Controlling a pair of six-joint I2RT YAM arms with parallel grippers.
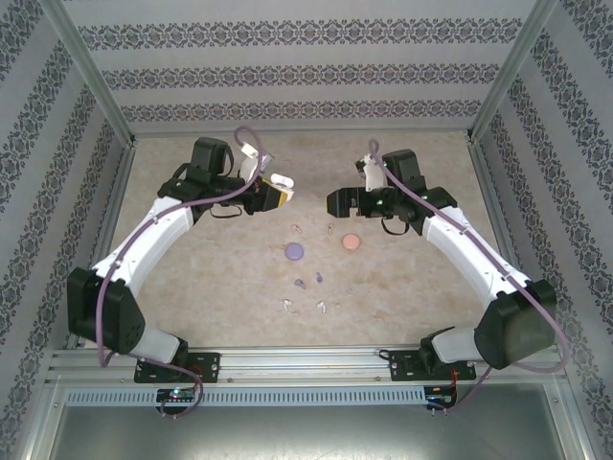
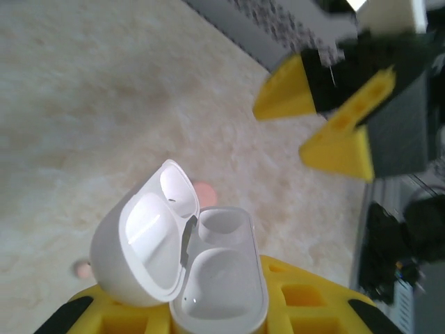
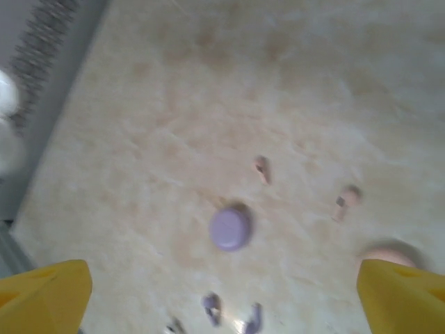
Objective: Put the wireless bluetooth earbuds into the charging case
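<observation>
White case (image 2: 215, 278), open, clamped in our left tool (image 1: 273, 196); our right tool (image 1: 337, 202) stands wide, empty, white earbuds (image 1: 323, 307) on bench (image 1: 192, 287) below, toward its base.

white charging case (image 2: 215, 292) | purple round case (image 1: 294, 251) | pink round case (image 1: 351, 241) at its 3 o'clock | purple earbuds (image 1: 300, 284) | mottled beige table (image 1: 192, 278) | walls (image 1: 287, 72): pale stripes, dark floral bands

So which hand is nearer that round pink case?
Right. The right hand hangs open just beyond the round pink case; the left hand is farther left, gripping an open white case.
</observation>
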